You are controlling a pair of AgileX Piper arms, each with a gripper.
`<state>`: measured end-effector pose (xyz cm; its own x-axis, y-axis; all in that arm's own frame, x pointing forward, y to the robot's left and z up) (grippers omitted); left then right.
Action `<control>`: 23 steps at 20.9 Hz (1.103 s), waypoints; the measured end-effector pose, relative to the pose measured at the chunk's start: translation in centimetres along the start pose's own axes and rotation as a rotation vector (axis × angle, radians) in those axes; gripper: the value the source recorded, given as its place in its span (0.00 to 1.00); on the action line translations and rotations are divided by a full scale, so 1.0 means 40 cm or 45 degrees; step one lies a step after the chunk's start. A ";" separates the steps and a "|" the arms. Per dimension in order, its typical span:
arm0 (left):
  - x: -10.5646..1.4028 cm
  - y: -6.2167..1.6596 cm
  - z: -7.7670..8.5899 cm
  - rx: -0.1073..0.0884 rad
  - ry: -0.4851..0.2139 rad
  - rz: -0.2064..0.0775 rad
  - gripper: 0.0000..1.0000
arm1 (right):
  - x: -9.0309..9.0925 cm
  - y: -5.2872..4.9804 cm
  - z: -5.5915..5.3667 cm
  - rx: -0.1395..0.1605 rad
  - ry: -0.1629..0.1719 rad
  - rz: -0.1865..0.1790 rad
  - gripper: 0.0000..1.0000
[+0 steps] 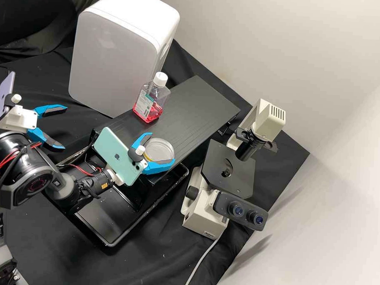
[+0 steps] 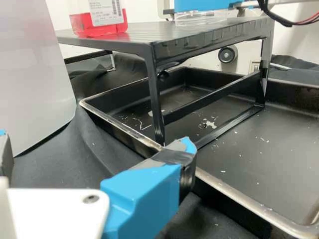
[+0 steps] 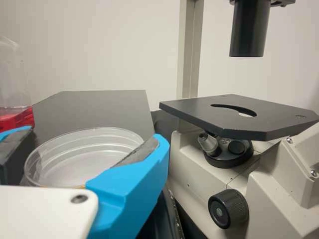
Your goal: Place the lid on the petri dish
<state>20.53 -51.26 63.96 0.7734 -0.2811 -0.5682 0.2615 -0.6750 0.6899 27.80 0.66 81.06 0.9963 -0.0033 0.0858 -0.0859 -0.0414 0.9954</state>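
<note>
Right pincer (image 1: 161, 149) is pinching the clear lid (image 1: 157, 150) at the platform's (image 1: 200, 105) near edge; next, it's needing level lowering, then release.

Petri dish (image 1: 156, 151) on platform (image 1: 195, 111) between right claw (image 1: 162, 148) fingers, bottle (image 1: 151, 99) behind, microscope (image 1: 225, 190) right, tray (image 1: 111, 223) beneath.

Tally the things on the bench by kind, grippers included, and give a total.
Grippers: 2 (left gripper, right gripper)
Petri dish: 1
Flask of red liquid: 1
White box: 1
Microscope: 1
Black rack: 1
Black tray: 1
Total: 8
</note>
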 end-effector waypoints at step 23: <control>0.000 0.000 0.000 0.000 0.000 0.000 1.00 | 0.000 0.023 -0.017 0.059 0.031 0.042 0.00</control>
<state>20.53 -51.26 63.96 0.7734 -0.2811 -0.5682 0.2615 -0.6750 0.6899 27.71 1.31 82.01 0.9926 0.0185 0.1203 -0.1182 -0.0882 0.9891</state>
